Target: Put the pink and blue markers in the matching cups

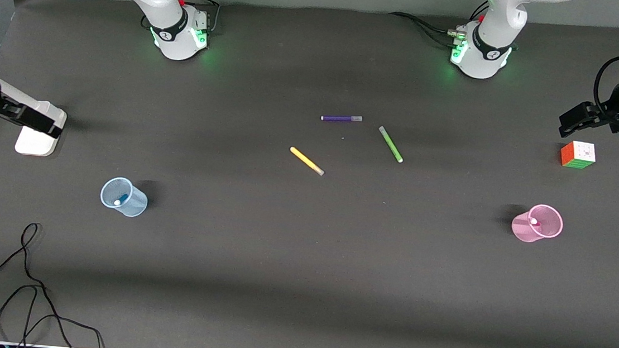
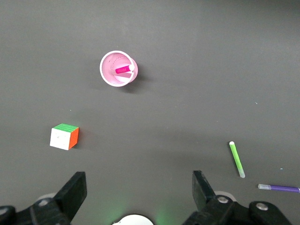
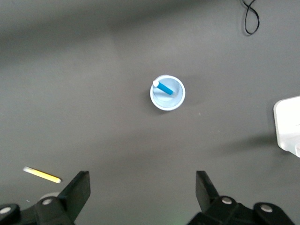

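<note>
The pink marker (image 1: 533, 220) stands inside the light pink cup (image 1: 520, 227) toward the left arm's end of the table; both show in the left wrist view, marker (image 2: 124, 69) in cup (image 2: 104, 70). The sky-blue marker (image 1: 119, 200) stands inside the pale blue cup (image 1: 137, 204) toward the right arm's end; the right wrist view shows marker (image 3: 164, 87) in cup (image 3: 174, 99). My left gripper (image 1: 570, 121) (image 2: 139, 187) is open and empty, up beside the cube. My right gripper (image 1: 45, 120) (image 3: 143, 187) is open and empty, over a white block.
Purple (image 1: 341, 118), green (image 1: 390, 144) and yellow (image 1: 306, 161) markers lie mid-table. A colour cube (image 1: 578, 155) sits at the left arm's end, a white block (image 1: 37, 143) at the right arm's end. A black cable (image 1: 25, 283) loops near the front camera.
</note>
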Controlling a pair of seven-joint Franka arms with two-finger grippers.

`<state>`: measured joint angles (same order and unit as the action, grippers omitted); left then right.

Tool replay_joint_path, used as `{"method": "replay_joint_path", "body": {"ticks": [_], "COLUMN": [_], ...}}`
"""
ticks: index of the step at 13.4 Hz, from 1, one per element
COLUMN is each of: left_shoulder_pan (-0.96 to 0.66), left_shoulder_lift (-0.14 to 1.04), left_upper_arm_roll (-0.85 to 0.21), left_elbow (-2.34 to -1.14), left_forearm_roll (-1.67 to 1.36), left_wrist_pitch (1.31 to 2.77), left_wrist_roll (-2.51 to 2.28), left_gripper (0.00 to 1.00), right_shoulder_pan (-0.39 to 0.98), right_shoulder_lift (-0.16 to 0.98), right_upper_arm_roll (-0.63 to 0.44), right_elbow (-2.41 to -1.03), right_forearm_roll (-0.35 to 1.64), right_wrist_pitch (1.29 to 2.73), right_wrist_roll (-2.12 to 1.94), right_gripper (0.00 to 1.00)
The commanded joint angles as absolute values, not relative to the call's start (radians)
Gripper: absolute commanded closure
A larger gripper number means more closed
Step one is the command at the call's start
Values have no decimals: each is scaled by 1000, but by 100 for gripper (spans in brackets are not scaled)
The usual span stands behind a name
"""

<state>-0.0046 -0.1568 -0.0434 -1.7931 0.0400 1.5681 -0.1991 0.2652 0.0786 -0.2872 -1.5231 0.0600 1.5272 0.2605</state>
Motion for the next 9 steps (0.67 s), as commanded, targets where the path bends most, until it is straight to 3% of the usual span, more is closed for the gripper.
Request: {"method": "replay_joint_path", "body": {"ticks": [1, 3, 9], "left_shoulder_pan": [-25, -25, -23], "left_shoulder_lift": [-137, -132, -132], "left_upper_arm_roll": [-32, -31, -31], "left_elbow": [-1756, -1756, -1758], "left_forearm_roll": [60, 61, 61], "left_wrist_pitch": [1537, 1536, 1510], "left_wrist_roll": [-190, -190, -190], "left_gripper": [0, 0, 0], "right_shoulder_pan": [247, 166, 152], "right_shoulder_lift": [48, -7, -52], "right_upper_arm_roll": [-236, -168, -172], "right_elbow": [-1584, -1635, -1640], "right_forearm_roll": [31, 31, 38], "right_wrist_pitch": [1516, 1516, 1516], "right_wrist_roll": [222, 201, 181], "right_gripper": [0, 0, 0]}}
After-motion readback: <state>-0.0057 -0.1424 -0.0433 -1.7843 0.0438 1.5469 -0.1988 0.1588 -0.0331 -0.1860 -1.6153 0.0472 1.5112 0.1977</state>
